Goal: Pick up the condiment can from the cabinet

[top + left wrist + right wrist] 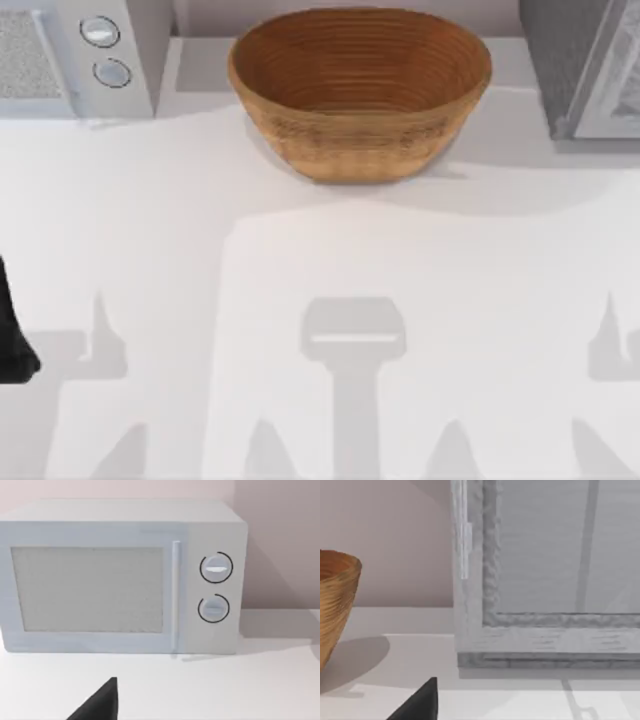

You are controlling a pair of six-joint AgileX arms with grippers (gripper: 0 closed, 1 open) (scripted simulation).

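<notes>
Closest to each wrist camera is a dark wedge: the left gripper (100, 705) low over the table in front of the microwave, and the right gripper (420, 705) low over the table in front of the cabinet. How the jaws of either stand, wide or narrow, I cannot tell. Neither touches anything.

By size, the white table (320, 250) comes first, crossed by grey shadows of the arms. At its far right corner stands the grey cabinet (580, 60), its framed front panel facing the right wrist camera (what lies behind that panel cannot be made out, so I cannot tell where the condiment can sits). At the far left corner stands the pale microwave (60, 50), door shut, with a slim vertical handle (175, 595). Between the two, apart from both, sits the brown woven basket (360, 90), upright.

Part of the left arm (12, 330) shows dark at the table's left edge. Smallest are the microwave's two round dials (216, 568), one above the other beside the handle.
</notes>
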